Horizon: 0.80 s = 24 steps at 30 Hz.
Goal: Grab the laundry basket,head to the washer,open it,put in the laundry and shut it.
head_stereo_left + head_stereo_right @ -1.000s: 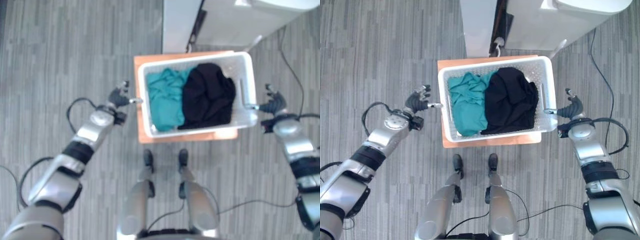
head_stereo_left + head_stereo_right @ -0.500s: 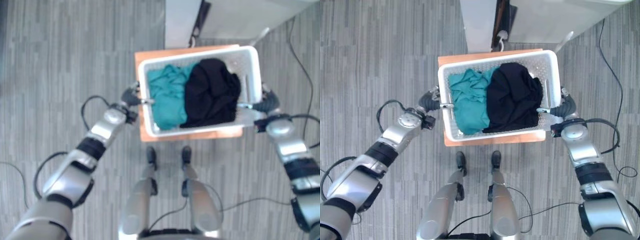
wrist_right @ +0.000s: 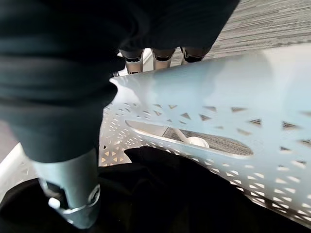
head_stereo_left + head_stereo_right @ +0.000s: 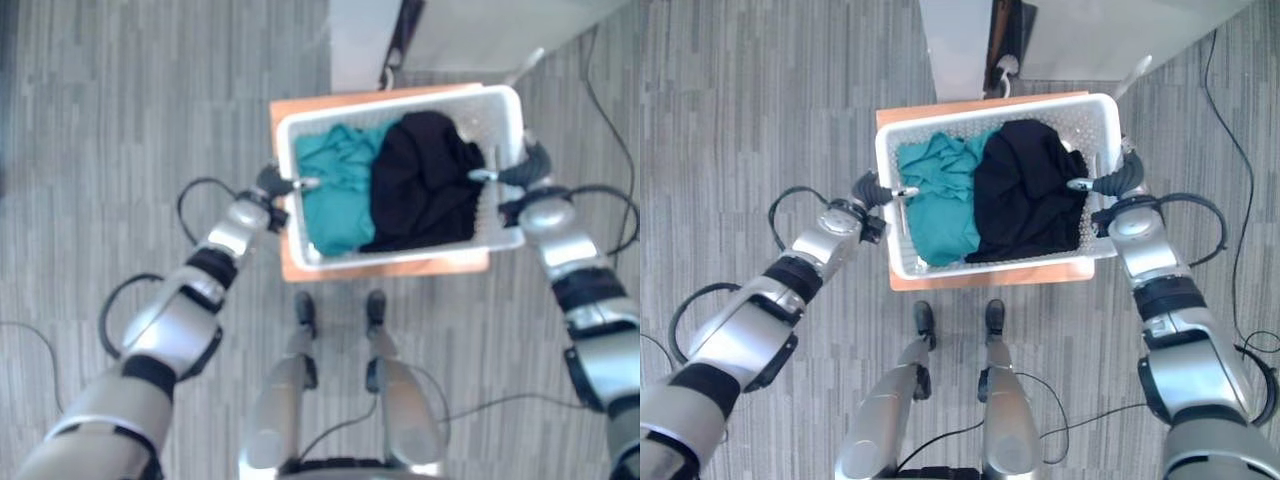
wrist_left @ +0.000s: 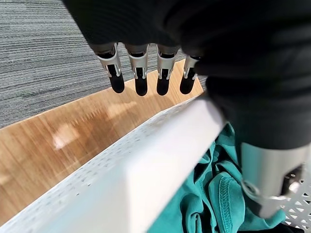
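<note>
Laundry basket on its wooden stand: we see the left robot hand and right robot hand straddling opposite rims, fingers relaxed.

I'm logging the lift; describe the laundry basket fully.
The laundry basket is white perforated plastic, rectangular, upright on a low wooden stand. It holds a teal garment beside a black one. The left hand and the right hand straddle opposite rims, thumbs inside, fingers outside.
</note>
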Motion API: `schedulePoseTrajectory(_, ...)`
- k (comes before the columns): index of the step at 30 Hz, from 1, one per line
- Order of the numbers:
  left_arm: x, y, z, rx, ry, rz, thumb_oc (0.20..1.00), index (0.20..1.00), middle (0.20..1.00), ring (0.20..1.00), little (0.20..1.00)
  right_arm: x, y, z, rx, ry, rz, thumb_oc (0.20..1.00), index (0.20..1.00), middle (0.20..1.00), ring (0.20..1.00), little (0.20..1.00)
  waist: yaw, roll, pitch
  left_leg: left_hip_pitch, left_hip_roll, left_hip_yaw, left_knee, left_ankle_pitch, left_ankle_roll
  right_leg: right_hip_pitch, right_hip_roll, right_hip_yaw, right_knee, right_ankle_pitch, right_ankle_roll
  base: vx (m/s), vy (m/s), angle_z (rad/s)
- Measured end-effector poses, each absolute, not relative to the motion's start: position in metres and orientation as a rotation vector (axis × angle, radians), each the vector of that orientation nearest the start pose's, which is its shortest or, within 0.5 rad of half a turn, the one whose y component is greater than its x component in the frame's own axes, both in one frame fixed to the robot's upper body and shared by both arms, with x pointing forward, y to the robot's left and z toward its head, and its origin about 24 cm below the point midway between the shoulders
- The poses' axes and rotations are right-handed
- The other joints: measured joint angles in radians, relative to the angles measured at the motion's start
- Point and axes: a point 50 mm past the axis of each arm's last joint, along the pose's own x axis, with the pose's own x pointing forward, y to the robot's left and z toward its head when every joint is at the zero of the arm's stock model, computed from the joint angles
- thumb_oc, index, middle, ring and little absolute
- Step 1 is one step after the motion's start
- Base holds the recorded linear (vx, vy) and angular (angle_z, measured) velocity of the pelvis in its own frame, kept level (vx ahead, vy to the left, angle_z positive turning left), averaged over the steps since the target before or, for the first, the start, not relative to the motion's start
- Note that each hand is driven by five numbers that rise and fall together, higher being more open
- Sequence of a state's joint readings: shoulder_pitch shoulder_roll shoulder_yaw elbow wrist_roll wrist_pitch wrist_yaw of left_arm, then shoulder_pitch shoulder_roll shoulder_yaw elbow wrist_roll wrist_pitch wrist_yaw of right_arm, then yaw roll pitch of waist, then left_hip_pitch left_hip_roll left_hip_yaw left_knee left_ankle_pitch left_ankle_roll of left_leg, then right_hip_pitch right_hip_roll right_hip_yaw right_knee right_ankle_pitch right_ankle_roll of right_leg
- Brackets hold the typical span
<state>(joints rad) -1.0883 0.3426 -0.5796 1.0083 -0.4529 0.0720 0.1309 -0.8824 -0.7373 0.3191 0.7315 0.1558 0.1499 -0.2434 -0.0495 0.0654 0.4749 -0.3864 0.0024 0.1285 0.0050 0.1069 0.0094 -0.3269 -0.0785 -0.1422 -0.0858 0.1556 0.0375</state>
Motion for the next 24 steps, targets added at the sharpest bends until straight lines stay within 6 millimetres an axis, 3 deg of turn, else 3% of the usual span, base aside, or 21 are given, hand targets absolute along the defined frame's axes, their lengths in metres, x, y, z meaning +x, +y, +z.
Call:
schedulePoseTrajectory(16,0.414,0.132,0.165,0.426,-0.019,-0.087,1.0,1.0,1.0,1.0,1.0,0.382,-0.284,0.184,-0.623,-0.017,-0.381,1.0,1.0,1.0,1.0,1.0,-0.009,-0.005,0.001,-0.033,0.0,-0.005,0.006,0.005,0.002,-0.024,0.001,-0.008,0.001,0.008,-0.003,0.0,0.0,0.0)
schedulePoseTrajectory(17,0.414,0.132,0.165,0.426,-0.019,-0.087,0.878,0.878,0.878,0.878,0.878,0.382,-0.284,0.184,-0.623,-0.017,-0.381,1.0,1.0,1.0,1.0,1.0,-0.009,-0.005,0.001,-0.033,0.0,-0.005,0.006,0.005,0.002,-0.024,0.001,-0.008,0.001,0.008,-0.003,0.0,0.0,0.0)
schedulePoseTrajectory(18,0.414,0.133,0.165,0.437,-0.022,-0.084,0.812,0.812,0.812,0.812,0.812,0.382,-0.283,0.184,-0.617,-0.015,-0.378,1.0,1.0,1.0,1.0,1.0,-0.01,-0.007,0.001,-0.035,0.001,-0.005,0.007,0.005,0.002,-0.025,0.001,-0.008,0.001,0.008,-0.003,0.0,0.0,0.0)
schedulePoseTrajectory(19,0.414,0.133,0.166,0.446,-0.027,-0.085,0.564,0.564,0.564,0.564,0.564,0.383,-0.282,0.184,-0.612,-0.014,-0.377,1.0,1.0,1.0,1.0,1.0,-0.011,-0.008,0.001,-0.035,0.001,-0.005,0.009,0.005,0.002,-0.025,0.001,-0.008,0.002,0.008,-0.003,0.0,0.0,0.0)
schedulePoseTrajectory(20,0.414,0.134,0.166,0.445,-0.027,-0.082,0.426,0.426,0.426,0.426,0.426,0.383,-0.281,0.183,-0.609,-0.013,-0.372,0.881,0.881,0.881,0.881,0.881,-0.011,-0.008,0.0,-0.035,0.001,-0.005,0.01,0.005,0.002,-0.026,0.001,-0.008,0.004,0.008,-0.003,0.0,0.0,0.0)
schedulePoseTrajectory(21,0.414,0.135,0.167,0.449,-0.028,-0.078,0.407,0.407,0.407,0.407,0.407,0.383,-0.28,0.182,-0.608,-0.012,-0.365,0.859,0.859,0.859,0.859,0.859,-0.012,-0.01,-0.001,-0.037,0.002,-0.004,0.011,0.005,0.002,-0.03,0.001,-0.006,0.008,0.008,-0.003,0.0,0.0,-0.04)
schedulePoseTrajectory(22,0.414,0.137,0.168,0.452,-0.03,-0.071,0.26,0.26,0.26,0.26,0.26,0.384,-0.278,0.181,-0.617,-0.014,-0.354,0.693,0.693,0.693,0.693,0.693,-0.012,-0.014,-0.003,-0.043,0.003,-0.003,0.013,0.005,0.002,-0.039,0.001,-0.003,0.012,0.008,-0.003,0.0,-0.002,-0.05)
schedulePoseTrajectory(23,0.414,0.141,0.172,0.459,-0.042,-0.062,0.2,0.2,0.2,0.2,0.2,0.384,-0.276,0.182,-0.619,-0.02,-0.342,0.611,0.611,0.611,0.611,0.611,-0.015,-0.019,-0.006,-0.053,0.003,-0.003,0.015,0.005,0.002,-0.049,0.001,-0.002,0.014,0.008,-0.003,0.0,-0.002,-0.05)
schedulePoseTrajectory(24,0.414,0.144,0.176,0.469,-0.056,-0.05,0.2,0.2,0.2,0.2,0.2,0.384,-0.275,0.183,-0.618,-0.027,-0.334,0.576,0.576,0.576,0.576,0.576,-0.016,-0.023,-0.007,-0.061,0.004,-0.002,0.016,0.008,0.003,-0.06,0.002,-0.001,0.018,0.009,-0.004,0.0,0.0,0.0)
